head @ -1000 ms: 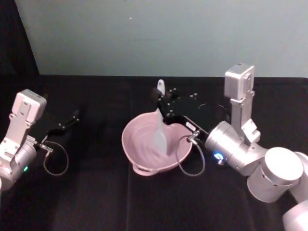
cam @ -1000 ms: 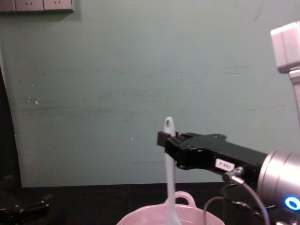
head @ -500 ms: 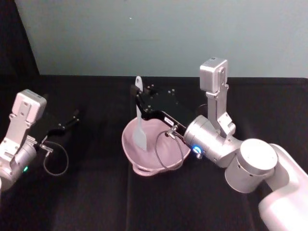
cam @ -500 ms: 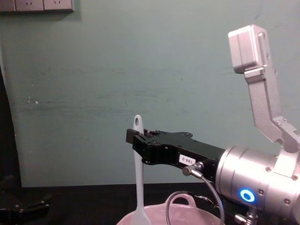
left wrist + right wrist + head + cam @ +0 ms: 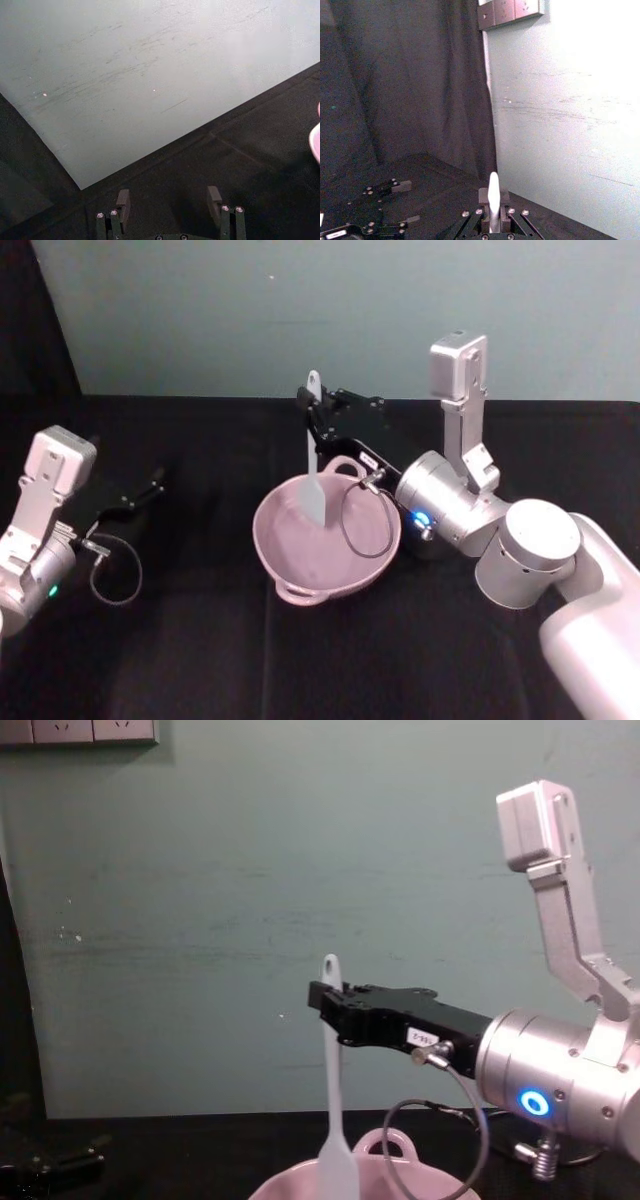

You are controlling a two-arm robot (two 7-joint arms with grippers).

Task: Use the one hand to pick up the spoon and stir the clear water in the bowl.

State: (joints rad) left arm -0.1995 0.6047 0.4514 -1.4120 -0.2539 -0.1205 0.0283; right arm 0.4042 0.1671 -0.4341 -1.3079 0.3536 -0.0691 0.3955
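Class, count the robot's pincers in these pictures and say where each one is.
2. The right pincer, shut on the spoon handle, holds it upright with its blade in the bowl. The left pincer is open and empty at the left side of the table.

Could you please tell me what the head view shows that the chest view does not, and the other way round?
Head view: the bowl's whole inside, with the spoon's blade down in it. Chest view: the wall sockets, and the spoon side-on, standing upright. Both: the right gripper shut on the spoon's handle above the bowl. The left gripper sits parked, open, at left.
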